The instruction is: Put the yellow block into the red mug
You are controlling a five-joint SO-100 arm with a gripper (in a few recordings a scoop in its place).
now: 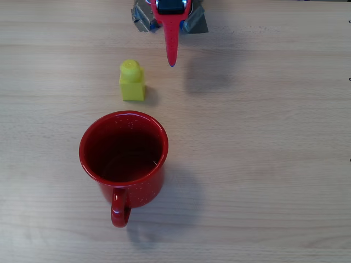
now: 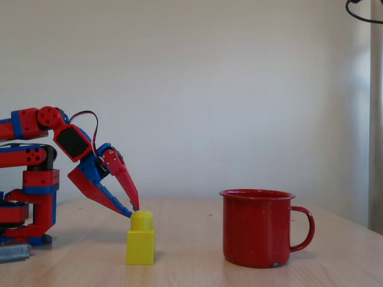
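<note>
Closest in the overhead view stands the glossy red enamel mug with white speckles (image 1: 123, 159), upright on the pale wooden bench (image 1: 263, 137), its loop handle turned toward the lower edge and its dark inside bare. Just above it, apart from the rim, sits the small bright yellow plastic brick with one round stud (image 1: 132, 81). Right of the brick and higher, the red fingers (image 1: 171, 41) reach down from the top edge; here they read as one narrow blade.

Seen from the fixed side view, the yellow brick (image 2: 140, 238) stands left of the mug (image 2: 257, 227), well apart. The red-and-blue gripper (image 2: 132, 207) slants down with its tips at the brick's stud, narrowly parted, gripping nothing.
</note>
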